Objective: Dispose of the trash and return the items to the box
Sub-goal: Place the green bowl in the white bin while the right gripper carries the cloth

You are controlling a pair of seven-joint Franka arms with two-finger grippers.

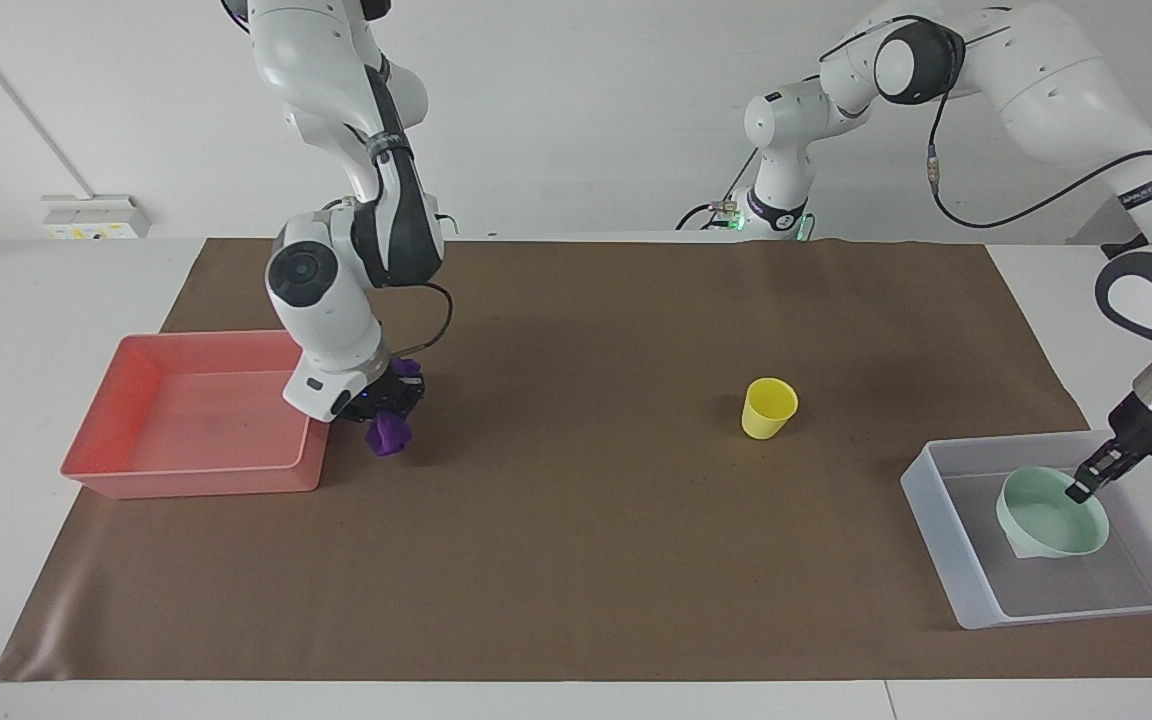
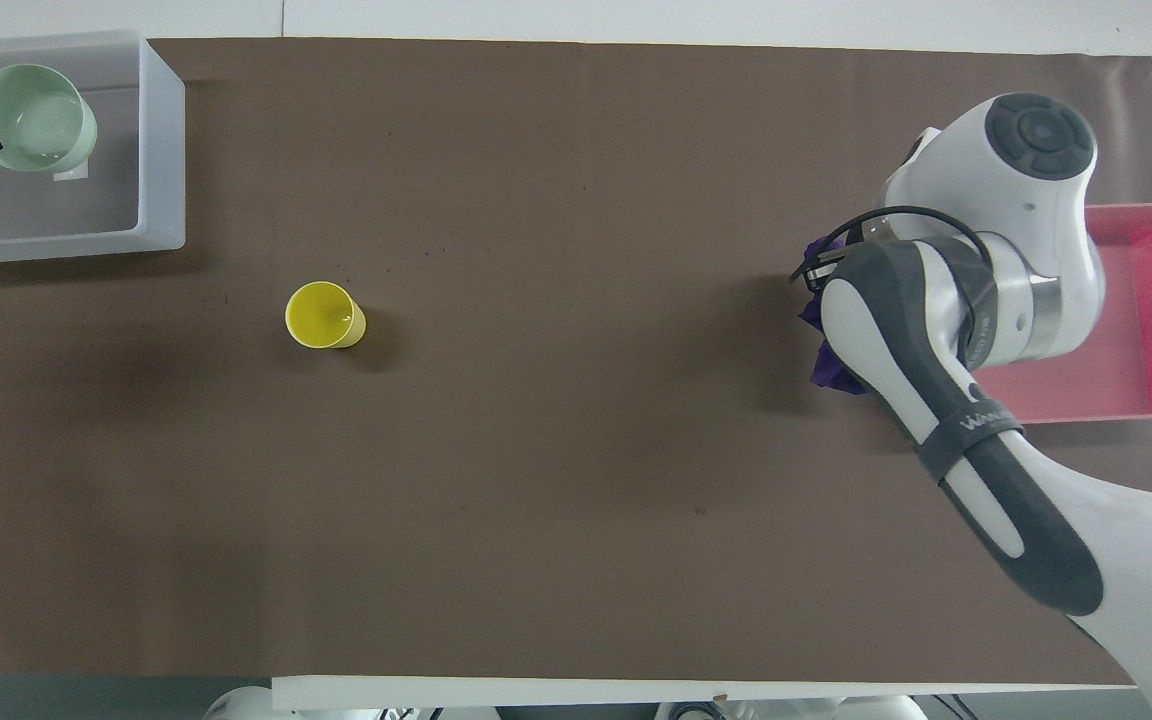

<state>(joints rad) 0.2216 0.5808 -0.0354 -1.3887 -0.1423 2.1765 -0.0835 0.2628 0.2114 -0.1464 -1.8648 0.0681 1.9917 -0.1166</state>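
Observation:
My right gripper is shut on the deep-purple cloth and holds it off the mat, just beside the pink tray's wall. In the overhead view the arm hides all but an edge of the cloth. My left gripper is shut on the rim of the mint-green bowl and holds it low inside the clear-grey box. I cannot tell whether the bowl touches the floor. The bowl and box show in the overhead view. The yellow cup stands upright on the mat.
The pink tray sits at the right arm's end of the table, with nothing in it. The brown mat covers the table. The cup stands nearer to the robots than the box.

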